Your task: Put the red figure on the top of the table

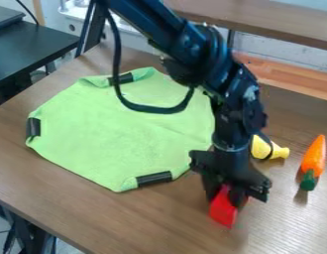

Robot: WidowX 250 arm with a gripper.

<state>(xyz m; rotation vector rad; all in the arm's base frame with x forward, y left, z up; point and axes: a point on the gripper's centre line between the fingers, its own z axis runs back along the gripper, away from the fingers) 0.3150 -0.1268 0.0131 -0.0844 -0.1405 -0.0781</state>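
The end effector (226, 195) points down at the near part of the bench (120, 218), right over the red figure (222, 212), whose upper end sits in at its tip while the rest juts out below, toward the near edge. Whether it is clamped on the figure or only around it I cannot tell, nor whether the figure bears on the wood. Coming from above suits a small, blocky piece like this, and having hold of the upper end would leave the lower part free to be set down first. The green cloth (120, 134) spreads out to the left of the end effector and beyond it, its edge gathered by black bands (154, 178), probably to keep its shape. The yellow toy (269, 150) lies just beyond and to the right, partly behind the arm, with the orange carrot (313, 158) farther right. If "top" means the far side, the figure likely needs lifting well up, so it clears both cloth and toy.
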